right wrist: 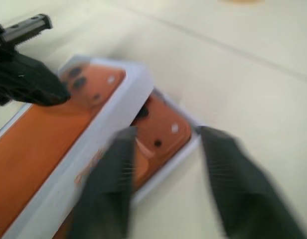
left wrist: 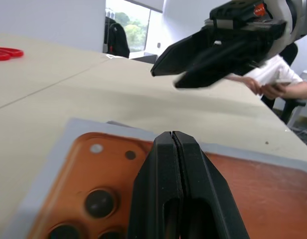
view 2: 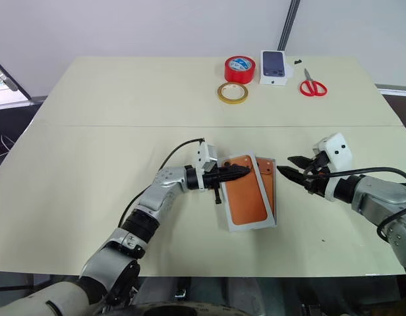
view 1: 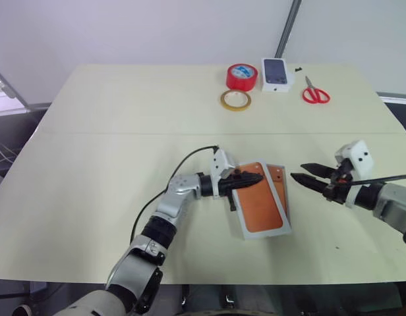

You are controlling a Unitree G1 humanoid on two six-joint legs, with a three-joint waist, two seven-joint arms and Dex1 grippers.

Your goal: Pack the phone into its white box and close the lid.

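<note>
The lid [view 1: 262, 207], white-sided with an orange phone picture on top, lies askew over the white box [view 1: 286, 201] at the table's near middle. At the uncovered far corner the orange phone [right wrist: 161, 127] shows its camera lenses inside the box's rim [right wrist: 192, 141]. My left gripper [view 1: 258, 176] is shut, holds nothing, and its tip hovers just above the lid's top by the printed lenses [left wrist: 98, 201]. My right gripper [view 1: 297, 171] hovers just right of the box's far corner, pointing at it. It is open, with nothing between the fingers [right wrist: 111, 169].
At the far edge of the table stand a red tape roll [view 1: 242, 76], a tan tape ring [view 1: 235, 100], a small white box printed with a dark phone [view 1: 276, 74] and red scissors [view 1: 315, 93]. A seated person [left wrist: 275, 79] shows beyond the table.
</note>
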